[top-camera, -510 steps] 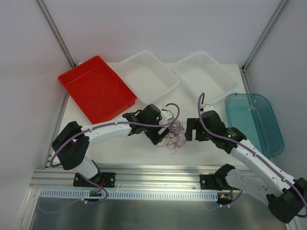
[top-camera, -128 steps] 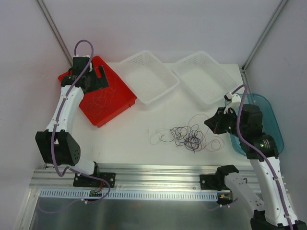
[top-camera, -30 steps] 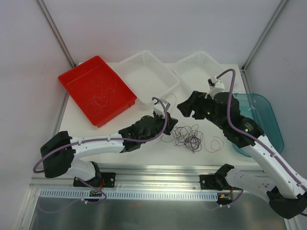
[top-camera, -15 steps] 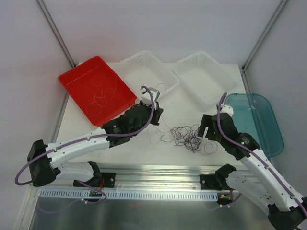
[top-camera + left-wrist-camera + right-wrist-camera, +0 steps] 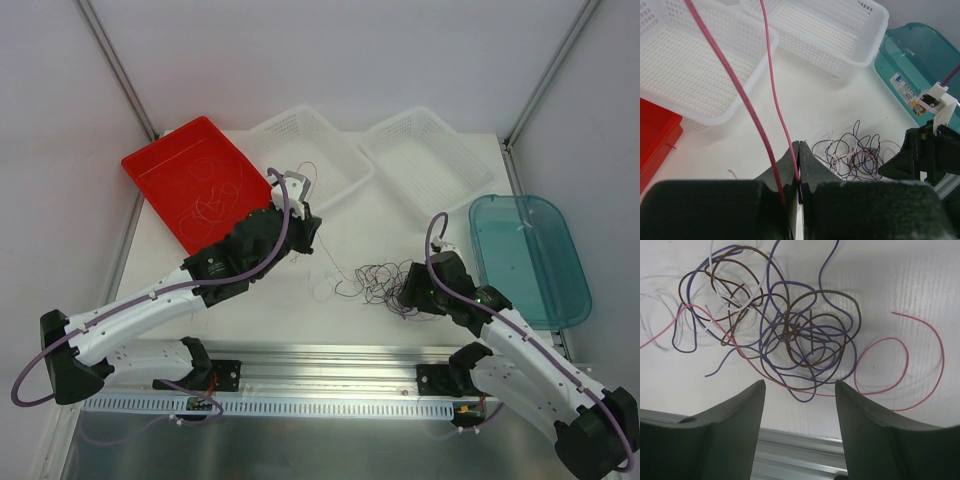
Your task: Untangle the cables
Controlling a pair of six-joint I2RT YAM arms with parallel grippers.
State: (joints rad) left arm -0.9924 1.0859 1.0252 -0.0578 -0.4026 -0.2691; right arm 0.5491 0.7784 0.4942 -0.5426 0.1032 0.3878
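Observation:
My left gripper (image 5: 303, 222) is shut on a pink-red cable (image 5: 737, 85); in the left wrist view its jaws (image 5: 799, 148) pinch the strand, which rises in two lines toward the baskets. The tangle of cables (image 5: 385, 284) in purple, brown, white and pink lies on the white table near the front edge. My right gripper (image 5: 412, 290) sits at the tangle's right side. In the right wrist view its fingers (image 5: 799, 386) stand open and empty just short of the tangle (image 5: 790, 335). A pink loop (image 5: 900, 371) trails off to the right.
A red tray (image 5: 135, 165) at the back left holds several loose pink cables. Two white baskets (image 5: 270, 125) (image 5: 400, 125) stand along the back. A teal tray (image 5: 520, 205) sits at the right edge. The metal rail (image 5: 320, 360) runs along the table's front.
My left gripper has risen well above the table, drawing the pink-red cable out. My right gripper has come down to the tangle's edge.

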